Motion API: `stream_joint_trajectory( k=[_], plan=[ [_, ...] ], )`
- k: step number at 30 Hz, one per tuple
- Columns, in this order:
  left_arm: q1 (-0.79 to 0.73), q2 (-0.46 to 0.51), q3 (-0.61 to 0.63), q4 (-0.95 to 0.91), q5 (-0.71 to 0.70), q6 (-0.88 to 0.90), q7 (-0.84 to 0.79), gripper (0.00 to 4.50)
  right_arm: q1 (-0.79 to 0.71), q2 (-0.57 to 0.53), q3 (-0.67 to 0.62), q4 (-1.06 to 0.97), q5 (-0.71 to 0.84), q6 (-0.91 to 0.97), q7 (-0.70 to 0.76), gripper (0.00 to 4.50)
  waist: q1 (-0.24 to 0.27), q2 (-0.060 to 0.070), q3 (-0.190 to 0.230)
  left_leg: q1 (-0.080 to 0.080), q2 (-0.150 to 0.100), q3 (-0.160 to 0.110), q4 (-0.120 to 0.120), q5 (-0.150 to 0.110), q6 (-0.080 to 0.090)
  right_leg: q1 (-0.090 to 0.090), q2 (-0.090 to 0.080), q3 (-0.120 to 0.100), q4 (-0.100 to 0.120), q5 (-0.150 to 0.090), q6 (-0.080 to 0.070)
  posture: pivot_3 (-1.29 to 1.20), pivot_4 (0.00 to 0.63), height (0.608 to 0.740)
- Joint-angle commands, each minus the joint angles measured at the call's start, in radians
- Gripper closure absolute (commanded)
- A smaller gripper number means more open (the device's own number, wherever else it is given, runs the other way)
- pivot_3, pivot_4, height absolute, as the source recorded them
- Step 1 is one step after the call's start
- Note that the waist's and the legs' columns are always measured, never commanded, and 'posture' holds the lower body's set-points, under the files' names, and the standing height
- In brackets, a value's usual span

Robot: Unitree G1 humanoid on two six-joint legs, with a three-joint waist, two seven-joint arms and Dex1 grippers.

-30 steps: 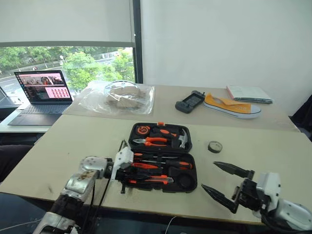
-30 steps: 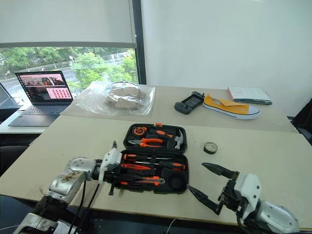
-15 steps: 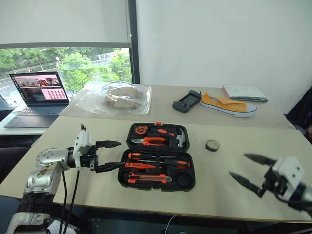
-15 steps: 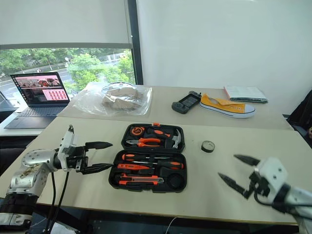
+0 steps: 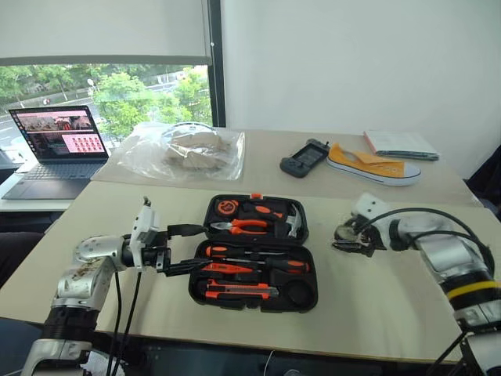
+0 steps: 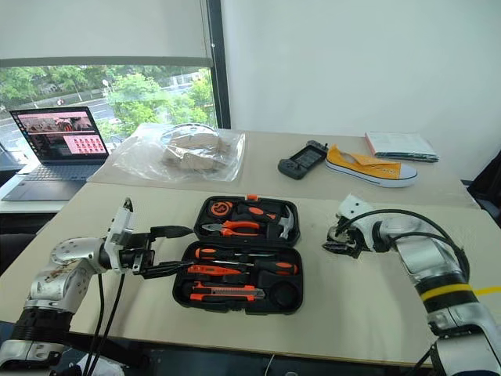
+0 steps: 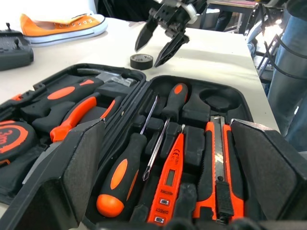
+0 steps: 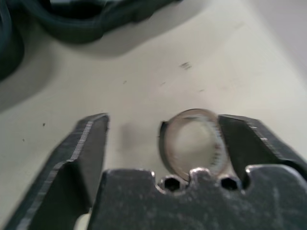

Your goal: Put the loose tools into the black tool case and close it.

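The black tool case (image 5: 297,291) lies open mid-table. In its near half lie two screwdrivers with black-orange handles (image 7: 122,179), an orange tester screwdriver (image 7: 170,179) and the orange-black utility knife (image 7: 218,167). The round slot is empty. My left gripper (image 5: 200,245) hovers open just left of the case, pointing at it and holding nothing. The dark tape roll (image 7: 142,61) lies on the table right of the case. My right gripper (image 5: 343,239) is lowered over it. In the right wrist view the roll (image 8: 164,146) sits between the spread fingers (image 8: 88,143), close to one of them.
Orange-handled pliers (image 7: 79,112) and a hammer fill the case's lid half. A laptop stands on a separate white table at the left. On the far table are a plastic bag (image 5: 184,153), a black game console (image 5: 304,159), a yellow shoe (image 5: 372,164) and a book (image 5: 399,145).
My left gripper opened and drew back left out of the case. My right gripper swung from the table's near edge forward onto the tape roll, its fingers narrowing.
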Motion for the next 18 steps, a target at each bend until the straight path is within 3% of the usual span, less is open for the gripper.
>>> stream_joint_trajectory(
  k=[1,8,12,15,18],
  plan=[
    [-0.003,0.01,0.01,-0.034,0.0,-0.012,0.002,0.0,-0.05,0.007,0.009,0.047,-0.032,-0.001,0.034,2.1,-0.005,0.0,0.0,0.0,0.0,0.0,0.0,0.0,0.0,0.0,0.0,-0.001,0.0,0.0,0.0,0.0,0.15,0.74],
    [0.013,0.015,0.006,-0.053,0.002,-0.026,-0.008,0.0,-0.078,0.028,-0.025,0.068,-0.028,-0.101,0.075,4.38,-0.007,0.0,0.0,0.002,0.0,0.0,0.001,0.0,-0.001,0.001,-0.001,0.0,0.002,0.0,0.0,0.0,0.15,0.74],
    [0.028,0.025,0.002,-0.06,0.007,-0.04,-0.026,0.0,-0.067,0.044,-0.105,-0.051,0.102,-0.167,0.176,4.38,-0.008,0.001,0.001,0.003,0.001,0.0,0.003,0.001,-0.002,0.001,-0.001,0.001,0.004,0.0,0.0,0.0,0.15,0.74],
    [0.048,0.038,-0.001,-0.062,0.013,-0.053,-0.041,0.0,-0.012,0.011,-0.113,-0.341,0.276,0.055,0.303,4.38,-0.008,0.002,0.001,0.003,0.001,0.0,0.004,0.001,-0.003,0.001,0.0,0.001,0.005,0.0,0.0,0.0,0.15,0.74],
    [0.059,0.04,-0.002,-0.068,0.013,-0.055,-0.041,0.0,0.046,-0.029,-0.087,-0.583,0.393,0.296,0.307,4.38,-0.007,0.002,0.001,0.003,0.003,-0.002,0.004,0.001,-0.003,0.001,0.0,0.001,0.005,0.0,-0.001,0.0,0.15,0.74]
  ],
)
